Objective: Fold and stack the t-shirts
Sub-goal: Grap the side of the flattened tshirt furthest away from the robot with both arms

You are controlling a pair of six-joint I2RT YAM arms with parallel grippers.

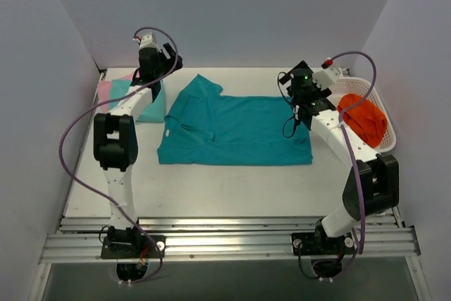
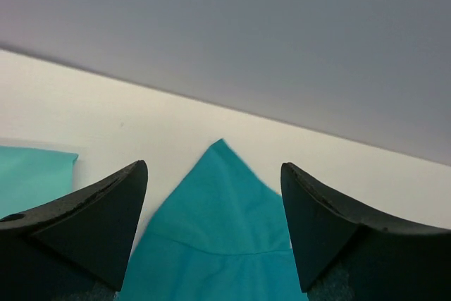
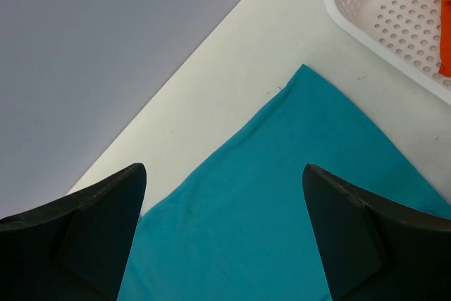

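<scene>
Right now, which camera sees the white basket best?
The top external view: the whole basket shows, orange cloth inside. The right wrist view catches only one corner of the basket; the left wrist view misses it.

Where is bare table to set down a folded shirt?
Widest: bare table between the teal t-shirt and the front rail. A thin strip behind the shirt, by the back wall. Crowded: folded shirts far left, basket far right.
</scene>
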